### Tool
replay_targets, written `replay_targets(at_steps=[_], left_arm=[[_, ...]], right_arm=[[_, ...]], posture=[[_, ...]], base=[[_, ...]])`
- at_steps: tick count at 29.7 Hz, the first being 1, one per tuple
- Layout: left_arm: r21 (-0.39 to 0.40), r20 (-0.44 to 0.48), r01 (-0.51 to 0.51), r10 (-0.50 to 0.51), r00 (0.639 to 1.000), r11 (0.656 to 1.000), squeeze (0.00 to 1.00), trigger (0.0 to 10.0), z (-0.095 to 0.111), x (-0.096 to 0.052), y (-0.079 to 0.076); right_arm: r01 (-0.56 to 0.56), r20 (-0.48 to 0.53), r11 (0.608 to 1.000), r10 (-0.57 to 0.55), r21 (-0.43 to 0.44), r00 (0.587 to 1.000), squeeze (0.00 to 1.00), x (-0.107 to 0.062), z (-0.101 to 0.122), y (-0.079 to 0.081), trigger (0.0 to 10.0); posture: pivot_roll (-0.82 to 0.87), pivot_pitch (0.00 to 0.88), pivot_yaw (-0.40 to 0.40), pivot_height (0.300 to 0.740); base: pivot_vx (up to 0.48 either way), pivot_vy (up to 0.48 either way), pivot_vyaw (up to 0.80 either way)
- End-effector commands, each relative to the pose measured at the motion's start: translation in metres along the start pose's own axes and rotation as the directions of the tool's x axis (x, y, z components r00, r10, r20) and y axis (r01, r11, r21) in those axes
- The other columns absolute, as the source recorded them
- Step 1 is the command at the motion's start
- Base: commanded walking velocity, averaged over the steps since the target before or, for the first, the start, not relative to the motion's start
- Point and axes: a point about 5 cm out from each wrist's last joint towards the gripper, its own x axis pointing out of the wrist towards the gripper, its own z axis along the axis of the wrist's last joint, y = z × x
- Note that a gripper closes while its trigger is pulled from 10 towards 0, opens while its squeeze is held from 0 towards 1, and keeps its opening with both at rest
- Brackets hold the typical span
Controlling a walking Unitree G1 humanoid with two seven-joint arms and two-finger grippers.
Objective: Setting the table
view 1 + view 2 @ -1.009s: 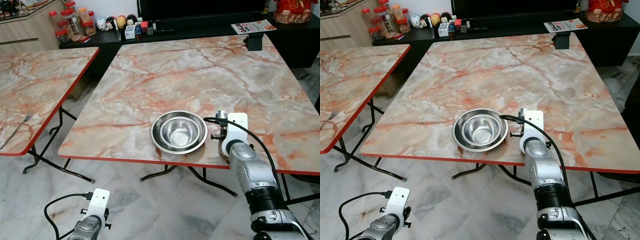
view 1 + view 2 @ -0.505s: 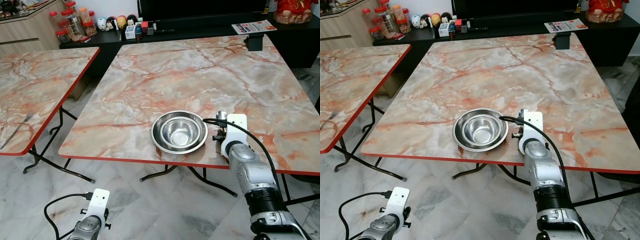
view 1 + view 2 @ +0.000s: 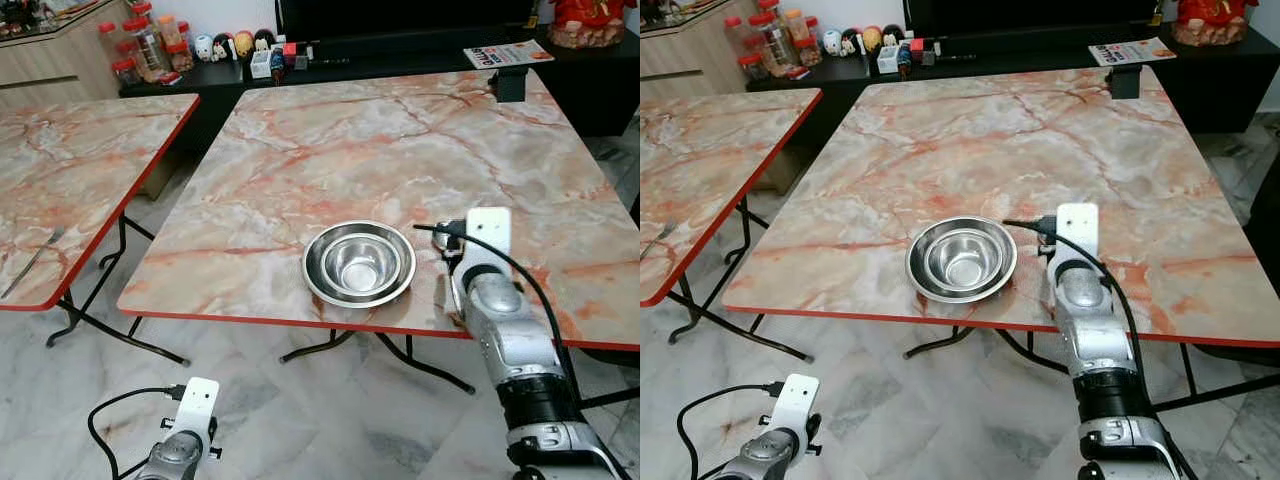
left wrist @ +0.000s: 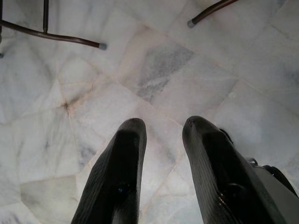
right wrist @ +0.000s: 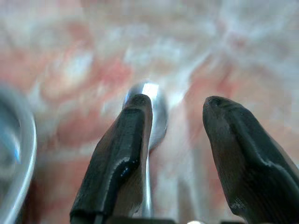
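Centrally, nested steel bowls (image 3: 359,263) on the marble table (image 3: 400,140), spoon (image 5: 156,112) beside; right pincer (image 5: 175,109) parted above.

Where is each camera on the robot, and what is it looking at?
Left eye view: on the head, looking forward and down at the table and bowl; both arms show.
Right eye view: beside it on the head, same scene, with the right arm beside the bowl.
Left wrist view: on the left wrist, looking down at the floor past the open left gripper.
Right wrist view: on the right wrist, looking at the tabletop past the open right gripper, over a spoon.
Shared: the bowl's rim shows in the right wrist view as well as both eye views.
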Motion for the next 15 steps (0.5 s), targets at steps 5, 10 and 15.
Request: replay_targets(at_steps=[5, 10, 15], left_arm=[[-0.014, -0.002, -0.014, 0.014, 1.000, 1.000, 0.00, 10.0, -0.001, 0.000, 0.004], [-0.046, -0.001, -0.007, 0.006, 1.000, 0.999, 0.00, 10.0, -0.002, 0.000, 0.003], [-0.047, 0.001, -0.005, 0.005, 1.000, 0.999, 0.00, 10.0, -0.002, -0.001, 0.003]], right_arm=[[-0.034, 0.197, 0.999, 0.033, 0.000, 0.980, 0.00, 0.003, 0.026, 0.002, 10.0], [0.020, 0.250, 1.000, -0.020, 0.003, 0.968, 0.00, 0.008, 0.029, -0.011, 10.0], [-0.008, 0.336, 1.000, 0.007, 0.002, 0.942, 0.00, 0.010, 0.040, -0.016, 10.0]], posture=[[-0.12, 0.046, 0.123, 0.740], [-0.11, 0.044, 0.119, 0.740], [-0.11, 0.042, 0.109, 0.740]], base=[[0.000, 0.000, 0.00], [0.000, 0.000, 0.00], [0.000, 0.000, 0.00]])
